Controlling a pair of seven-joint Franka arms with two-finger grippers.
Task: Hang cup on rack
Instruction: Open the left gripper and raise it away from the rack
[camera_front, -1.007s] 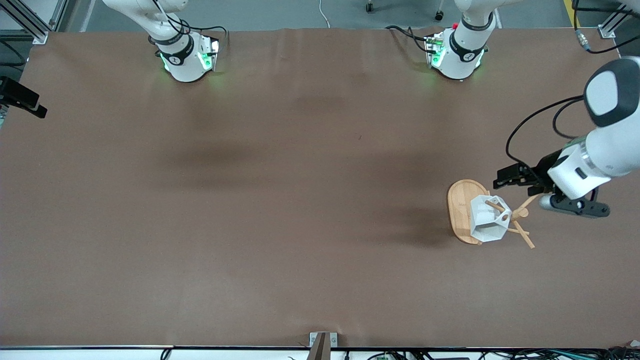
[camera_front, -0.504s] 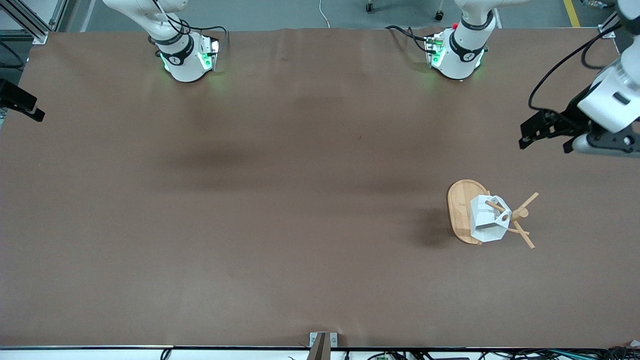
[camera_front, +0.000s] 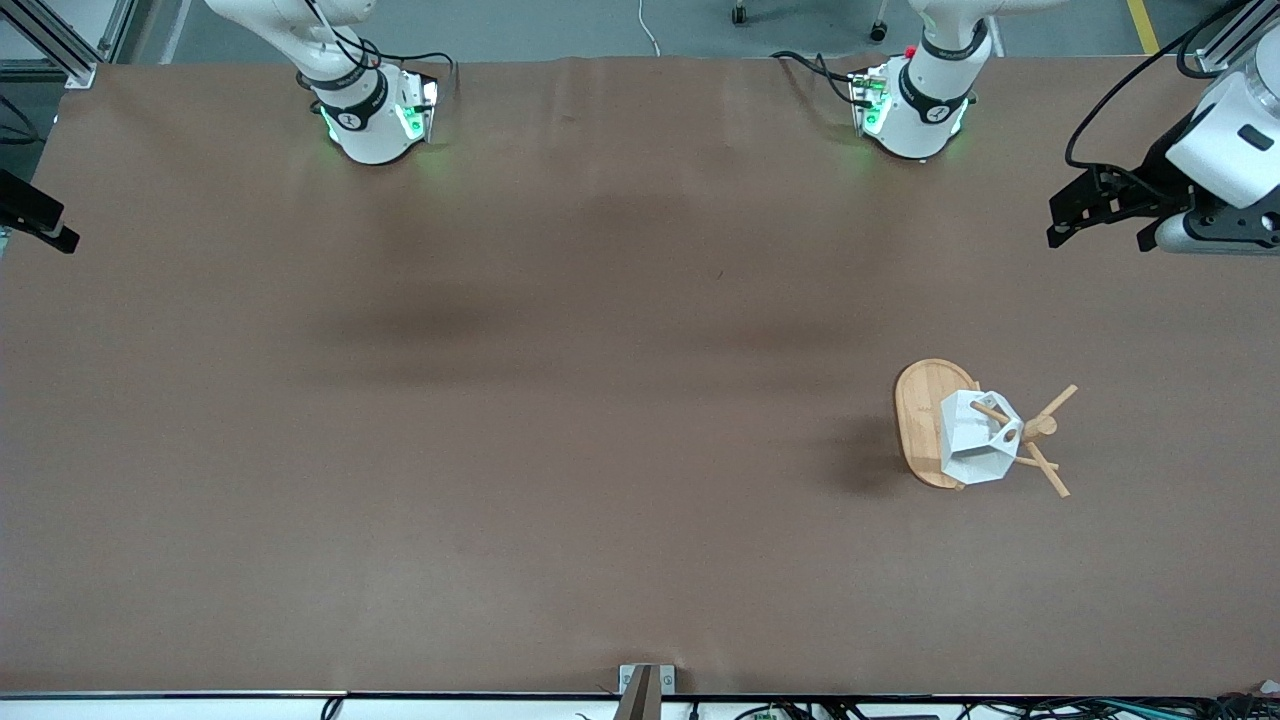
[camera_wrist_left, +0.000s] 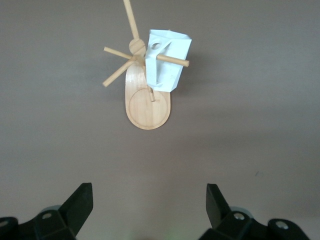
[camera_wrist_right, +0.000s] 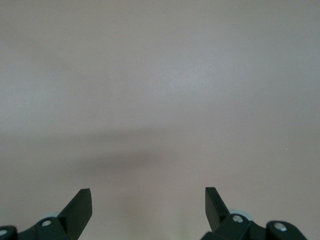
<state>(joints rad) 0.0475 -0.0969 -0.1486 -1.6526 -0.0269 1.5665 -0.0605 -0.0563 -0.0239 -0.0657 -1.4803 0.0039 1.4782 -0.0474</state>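
Peg through its handle hole keeps the small white faceted plastic cup (camera_front: 975, 438) hanging on the light bamboo mug rack (camera_front: 922, 420) toward the left arm's end of the table. Task apparently finished, the left gripper (camera_front: 1100, 212) hangs with fingers apart and empty over bare table near that end's edge. Right gripper (camera_wrist_right: 148, 210) waits over bare table, fingers likewise apart.

Cup (camera_front: 968, 440) hangs on a peg of the rack (camera_front: 925, 420), lower right of frame; left gripper (camera_front: 1075, 215) open, empty, upper right edge; right gripper (camera_front: 40, 225) at upper left edge.

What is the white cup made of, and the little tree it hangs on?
The cup looks like matte plastic: plain white, flat angular faces, no shine. The rack looks like light bamboo or wood: pale tan, with faint grain lines on its oval base. Neither is certain from looks alone.
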